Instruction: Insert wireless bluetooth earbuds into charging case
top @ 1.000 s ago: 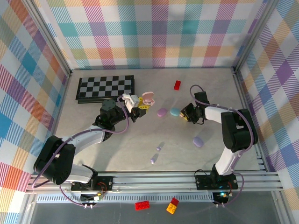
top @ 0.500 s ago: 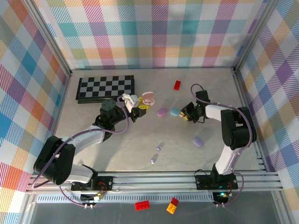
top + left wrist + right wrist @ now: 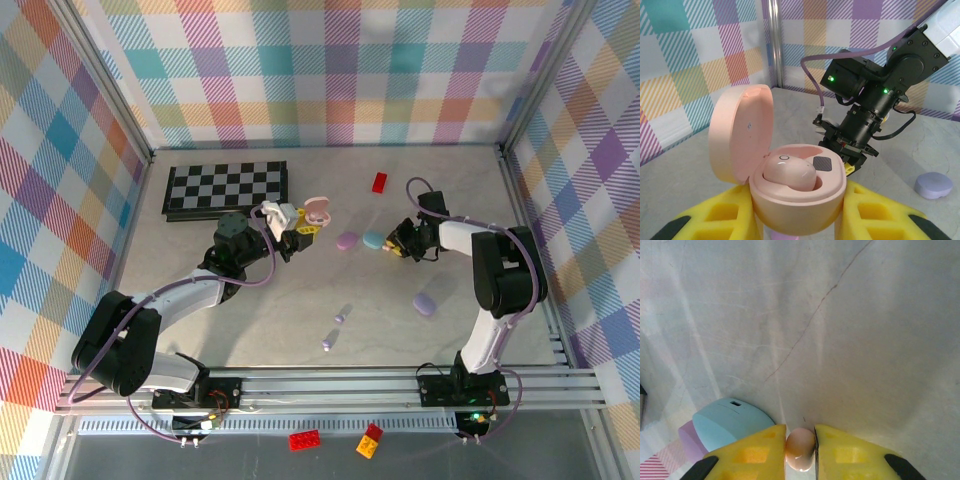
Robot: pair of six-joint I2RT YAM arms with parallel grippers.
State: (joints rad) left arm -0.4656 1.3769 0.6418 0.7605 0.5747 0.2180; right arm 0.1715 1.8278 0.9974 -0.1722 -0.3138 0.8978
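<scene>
while left gripper [image 3: 797, 222] clamps the open pink case [image 3: 790, 192], right gripper [image 3: 800, 452] pinches a pink earbud [image 3: 800, 445] beside a blue case [image 3: 732, 422]

Bright, even overhead light leaves short, soft shadows on the table [image 3: 300, 300]. Pale glare streaks cross the right wrist view from 11 o'clock; the left wrist view is soft at 6 o'clock.

An open case [image 3: 799, 194], one bud [image 3: 789, 172] in it, sits in the left gripper [image 3: 796, 216] before the board [image 3: 226, 188]. Right of it lie two closed cases [image 3: 347, 241], then the right gripper [image 3: 800, 452] pinching another bud [image 3: 800, 445]; a brick [image 3: 379, 182] lies behind.
</scene>
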